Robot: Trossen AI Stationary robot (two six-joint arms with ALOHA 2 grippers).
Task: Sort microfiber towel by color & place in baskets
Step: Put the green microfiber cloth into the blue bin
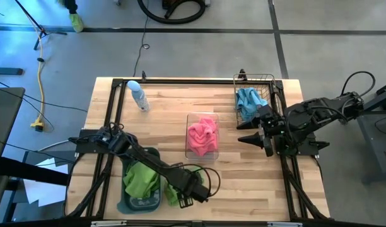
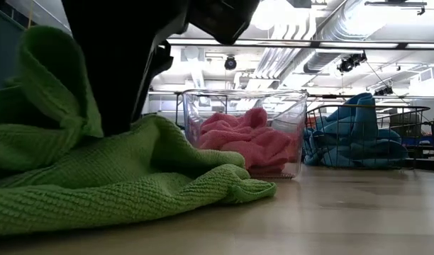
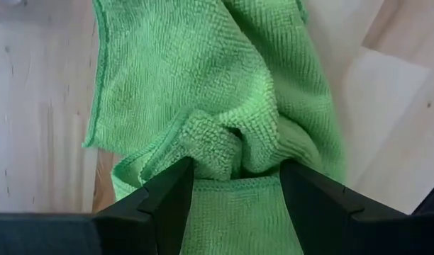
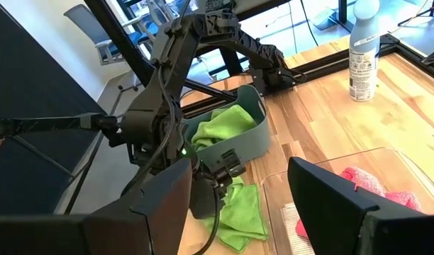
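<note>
A lime green towel [image 1: 171, 194] lies on the table by the near edge, beside the dark grey tub [image 1: 141, 203], which holds more green towels [image 1: 141, 180]. My left gripper [image 1: 183, 192] is down on this loose towel [image 3: 203, 92] and open. The clear bin [image 1: 202, 153] at mid-table holds pink towels [image 1: 202, 133]. The wire basket [image 1: 269, 81] at the far right holds light blue towels [image 1: 248, 99]. My right gripper [image 1: 251, 139] hovers open between bin and basket, touching nothing. My left gripper [image 3: 237, 191] comes from above, pointing down, onto the green towel. Its open fingers [image 3: 167, 195] stand on either side of a bunched-up fold [image 3: 217, 145] near the towel's middle, and the cloth puckers between them. The towel lies on the table [image 2: 167, 184], spread out and slack.
A pale blue bottle [image 1: 138, 94] stands near the far left of the table. The dark frame rails [image 1: 180, 81] run along the table's edges. Bare wood [image 1: 243, 183] shows between the tub and the right arm.
</note>
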